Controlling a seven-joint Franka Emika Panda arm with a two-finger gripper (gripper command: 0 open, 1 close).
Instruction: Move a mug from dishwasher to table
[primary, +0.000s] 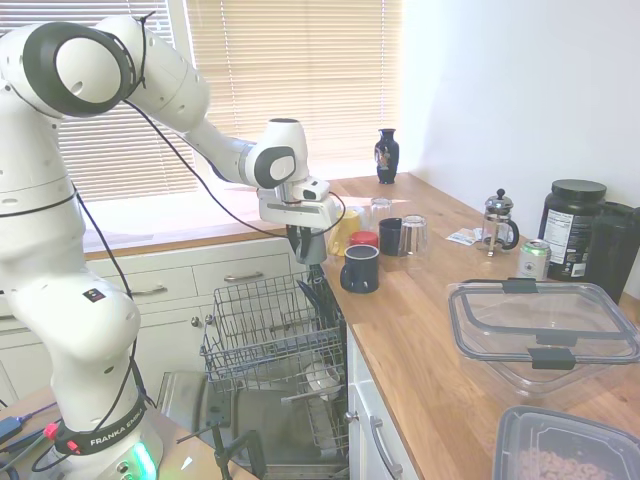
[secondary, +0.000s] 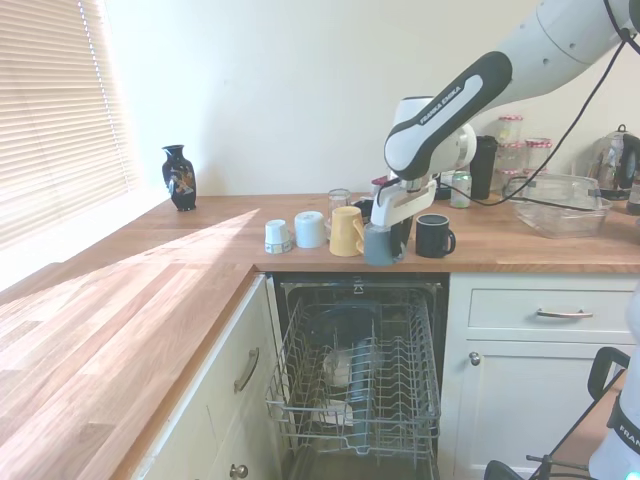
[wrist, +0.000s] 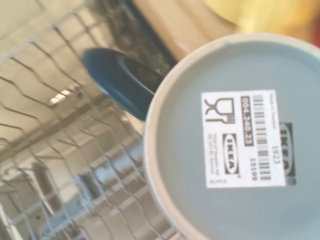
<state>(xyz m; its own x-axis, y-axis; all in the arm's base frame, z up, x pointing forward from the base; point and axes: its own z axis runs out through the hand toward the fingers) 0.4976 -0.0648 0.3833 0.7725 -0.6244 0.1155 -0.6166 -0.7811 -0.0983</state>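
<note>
Item: mug (secondary: 380, 243) (upside down), grasped by gripper (secondary: 385, 238) at the table (secondary: 520, 250) edge above dishwasher (secondary: 355, 385). Transfer step; next, set down inboard.

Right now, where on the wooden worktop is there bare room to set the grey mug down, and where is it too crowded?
The pincer holds the mug at the table edge. Crowded: cups beside it, the yellow cup, white cups and black mug. Free: the stretch between the vase and the white cups, and between the navy mug and the clear container.
</note>
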